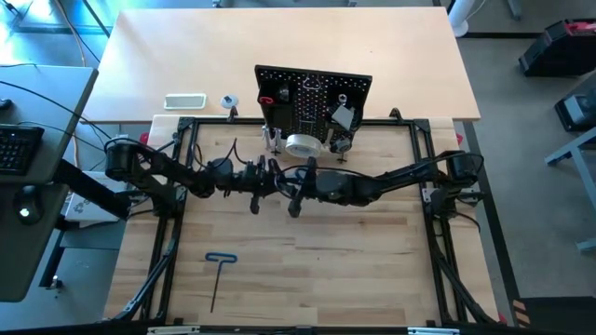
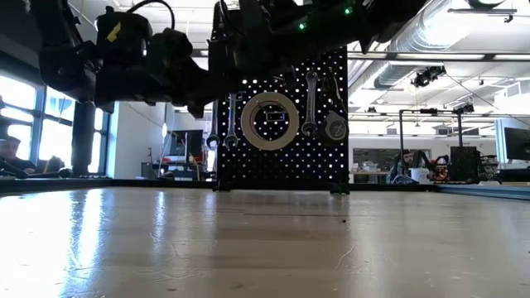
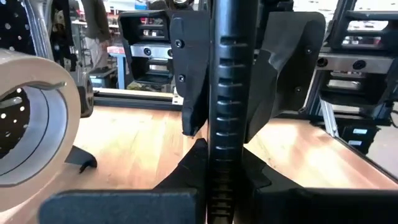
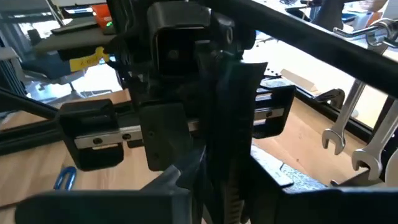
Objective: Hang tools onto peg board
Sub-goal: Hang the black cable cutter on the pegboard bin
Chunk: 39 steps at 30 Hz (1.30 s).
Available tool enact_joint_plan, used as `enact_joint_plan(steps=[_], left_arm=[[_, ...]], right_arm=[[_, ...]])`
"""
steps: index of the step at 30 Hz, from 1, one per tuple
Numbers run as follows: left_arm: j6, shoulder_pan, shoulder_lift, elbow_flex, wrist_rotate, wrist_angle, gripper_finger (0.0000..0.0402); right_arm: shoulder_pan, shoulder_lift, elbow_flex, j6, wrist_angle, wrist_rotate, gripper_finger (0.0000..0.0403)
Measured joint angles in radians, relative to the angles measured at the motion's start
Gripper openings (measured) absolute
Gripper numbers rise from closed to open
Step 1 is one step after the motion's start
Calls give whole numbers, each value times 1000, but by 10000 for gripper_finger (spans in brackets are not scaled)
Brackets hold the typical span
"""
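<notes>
Meeting mid-table just in front of the peg board [image 1: 314, 100], the left gripper [image 1: 264, 179] is clamping one black ribbed tool [image 3: 222, 124] and the right gripper is letting go of it. Tape roll [image 2: 269, 121] and wrenches [image 2: 310, 103] are hanging on the board; blue hex key [image 1: 218, 275] is lying near the worktop's front-left corner. No readable labels

We're not seeing much of the tape roll [image 3: 31, 118] in the left wrist view since the edge is cutting it off. Arms are blocking the peg board [image 2: 281, 116] top in the low view. The left gripper [image 1: 256, 179] jaws are too small to read overhead.
</notes>
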Motion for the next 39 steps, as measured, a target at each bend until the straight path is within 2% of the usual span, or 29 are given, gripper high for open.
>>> enact_joint_plan(steps=[10,14,24,39], left_arm=[[10,80,-1,-50,42,-13,20],[4,141,-1,-91,-4,-6,20],[-12,297,-1,-97,147,-6,20],[-12,385,-1,-45,262,-38,20]], right_arm=[[-1,0,0,-5,-81,26,81],[7,-1,-1,-5,-104,-11,81],[10,-1,-1,-8,-104,-13,81],[8,-1,-1,-8,-123,-7,81]])
